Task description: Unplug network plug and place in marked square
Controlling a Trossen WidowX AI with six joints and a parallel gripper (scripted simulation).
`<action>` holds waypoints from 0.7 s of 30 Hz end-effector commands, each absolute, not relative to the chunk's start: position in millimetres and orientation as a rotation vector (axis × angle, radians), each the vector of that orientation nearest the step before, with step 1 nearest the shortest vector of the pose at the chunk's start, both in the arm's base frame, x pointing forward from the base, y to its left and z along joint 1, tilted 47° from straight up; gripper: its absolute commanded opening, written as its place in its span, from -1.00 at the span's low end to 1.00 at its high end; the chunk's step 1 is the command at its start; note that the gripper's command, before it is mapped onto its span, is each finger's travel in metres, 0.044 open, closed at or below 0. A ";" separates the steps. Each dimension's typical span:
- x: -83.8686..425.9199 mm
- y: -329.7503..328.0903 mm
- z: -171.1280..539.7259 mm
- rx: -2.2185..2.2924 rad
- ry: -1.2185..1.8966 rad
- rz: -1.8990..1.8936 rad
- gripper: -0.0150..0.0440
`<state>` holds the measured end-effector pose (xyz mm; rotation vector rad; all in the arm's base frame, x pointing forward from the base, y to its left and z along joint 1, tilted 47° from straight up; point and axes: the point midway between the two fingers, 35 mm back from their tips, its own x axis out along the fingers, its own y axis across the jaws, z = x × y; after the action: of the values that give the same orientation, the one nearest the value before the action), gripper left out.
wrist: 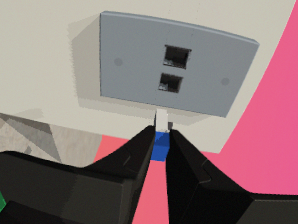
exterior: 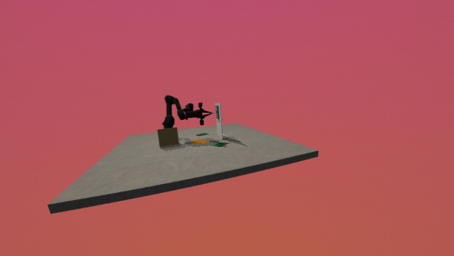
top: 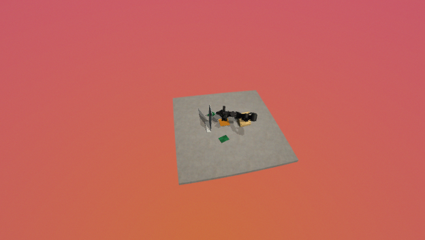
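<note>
My gripper is shut on the network plug, which has a blue body and a whitish front part. The plug is outside the sockets, its front end just short of the grey faceplate in the wrist view, with a small gap. Two dark square openings show in the faceplate, an upper socket and a lower socket, both empty. The upright white panel carries the faceplate. An orange patch lies on the table below the arm. The tab is hard to make out.
One green patch lies to one side of the orange patch. Another green patch lies on the other side, near the panel. The arm stands on a wooden block on the grey table.
</note>
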<state>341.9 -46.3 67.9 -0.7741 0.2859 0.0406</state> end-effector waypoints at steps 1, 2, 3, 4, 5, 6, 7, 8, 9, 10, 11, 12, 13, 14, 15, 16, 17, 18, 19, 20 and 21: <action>338.4 -46.1 68.5 -0.779 0.282 0.044 -0.49; 337.8 -46.3 68.5 -0.779 0.282 0.044 -0.49; 337.2 -46.4 68.4 -0.779 0.282 0.044 -0.49; 336.6 -46.6 68.4 -0.779 0.282 0.044 -0.49; 336.0 -46.8 68.4 -0.779 0.282 0.044 -0.49; 335.4 -46.9 68.3 -0.779 0.282 0.044 -0.49; 334.7 -47.1 68.3 -0.779 0.282 0.044 -0.49; 334.1 -47.2 68.2 -0.779 0.282 0.044 -0.49; 333.5 -47.4 68.2 -0.779 0.283 0.044 -0.49; 332.9 -47.6 68.1 -0.779 0.283 0.044 -0.49; 332.3 -47.7 68.1 -0.779 0.283 0.044 -0.49; 331.7 -47.9 68.1 -0.779 0.283 0.044 -0.49; 331.1 -48.0 68.0 -0.779 0.283 0.044 -0.49; 330.4 -48.2 68.0 -0.779 0.283 0.044 -0.49; 329.7 -48.4 67.9 -0.779 0.283 0.044 -0.49; 329.0 -48.6 67.9 -0.779 0.283 0.044 -0.49; 328.4 -48.8 67.8 -0.779 0.283 0.044 -0.49; 327.7 -48.9 67.8 -0.779 0.283 0.044 -0.49; 327.0 -49.1 67.7 -0.779 0.283 0.044 -0.49; 326.4 -49.3 67.7 -0.779 0.283 0.044 -0.49; 325.7 -49.5 67.6 -0.779 0.283 0.044 -0.49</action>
<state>328.7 -49.8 66.8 -0.7742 0.2870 0.0412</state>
